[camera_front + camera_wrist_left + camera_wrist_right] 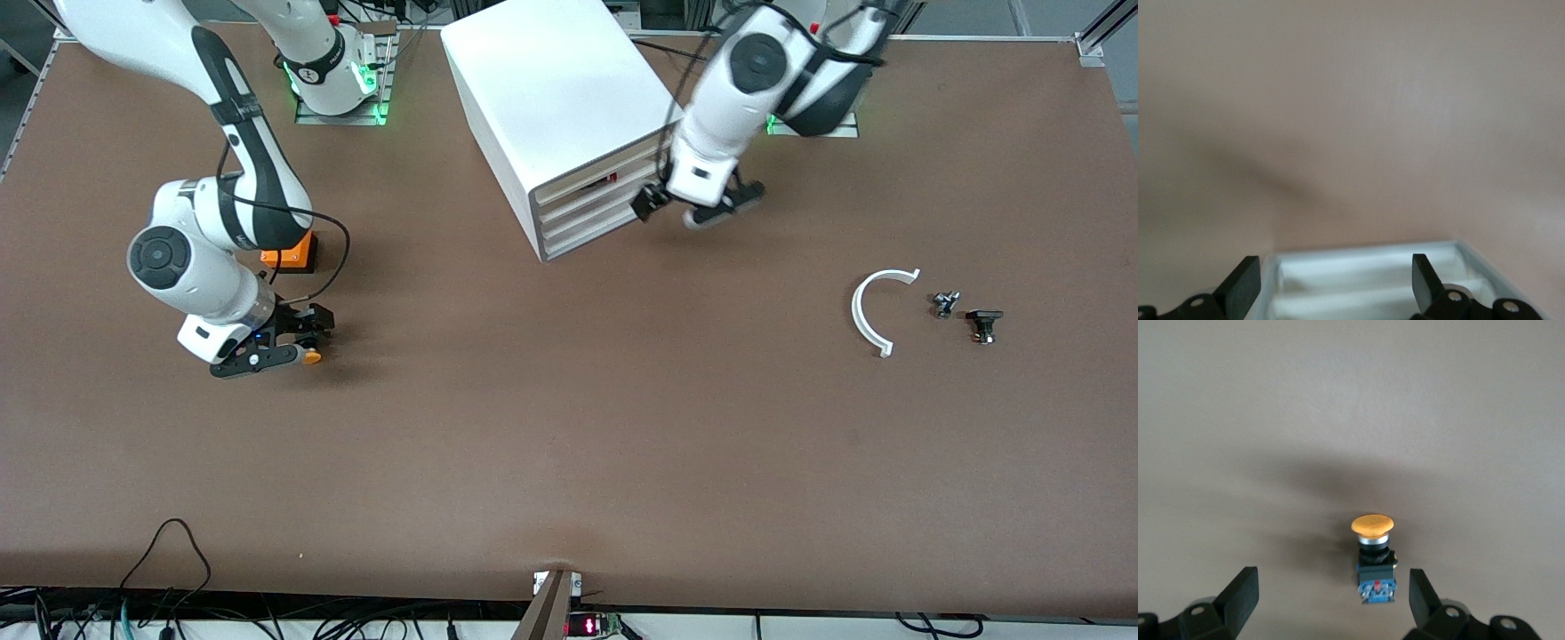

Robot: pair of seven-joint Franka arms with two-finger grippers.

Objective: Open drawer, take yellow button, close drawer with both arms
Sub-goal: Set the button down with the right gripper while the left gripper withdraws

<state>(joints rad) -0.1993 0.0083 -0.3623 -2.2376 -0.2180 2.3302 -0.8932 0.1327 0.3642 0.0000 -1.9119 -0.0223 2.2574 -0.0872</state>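
Right wrist view shows the button (1373, 555) lying below the open right hand's (1331, 597) fingers.

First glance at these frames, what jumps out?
The white drawer cabinet stands at the robots' edge of the table, with the left hand open at the front of its drawers. Toward the right arm's end, the right hand is open above the table, with the orange-capped button lying below its fingers, ungripped. An orange cube sits beside that arm, and a white arc with two small dark parts lies toward the left arm's end.
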